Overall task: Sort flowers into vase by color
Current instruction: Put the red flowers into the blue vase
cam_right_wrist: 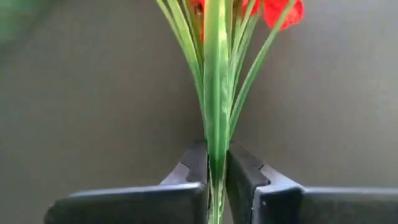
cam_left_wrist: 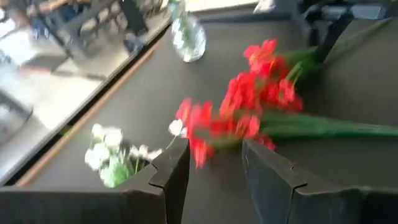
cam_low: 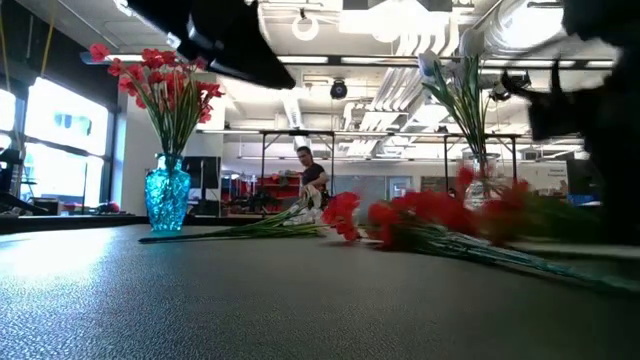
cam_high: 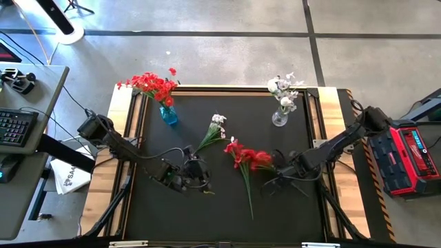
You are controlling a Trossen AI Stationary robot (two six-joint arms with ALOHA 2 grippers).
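A blue vase [cam_high: 168, 114] at the mat's far left holds red flowers [cam_high: 153, 85]. A clear vase [cam_high: 279, 118] at the far right holds white flowers [cam_high: 284, 89]. One white sprig [cam_high: 215, 131] and two red sprigs lie mid-mat. One red sprig [cam_high: 247, 186] has its long stem pointing toward the near edge. My right gripper [cam_high: 278, 173] is shut on the other red sprig [cam_high: 260, 160]. My left gripper [cam_high: 197, 173] is open by the white sprig's stem end; in its wrist view the gripper [cam_left_wrist: 214, 171] faces the red blossoms [cam_left_wrist: 249, 106] and touches nothing. My right gripper pinches the red sprig's bundle of green stem and leaves [cam_right_wrist: 216, 146] between its two fingers [cam_right_wrist: 198, 167], a short way below the blossoms. The fingers come from the table's right side and lie along the stem. The blossom end [cam_low: 430, 212] stays low over the mat.
The black mat [cam_high: 172, 213] has a raised wooden rim [cam_high: 117, 165]. A desk with a keyboard [cam_high: 15, 127] stands to the left, a red case [cam_high: 406, 155] to the right. Cables run along the left arm. A person [cam_low: 310, 172] stands far back in the room.
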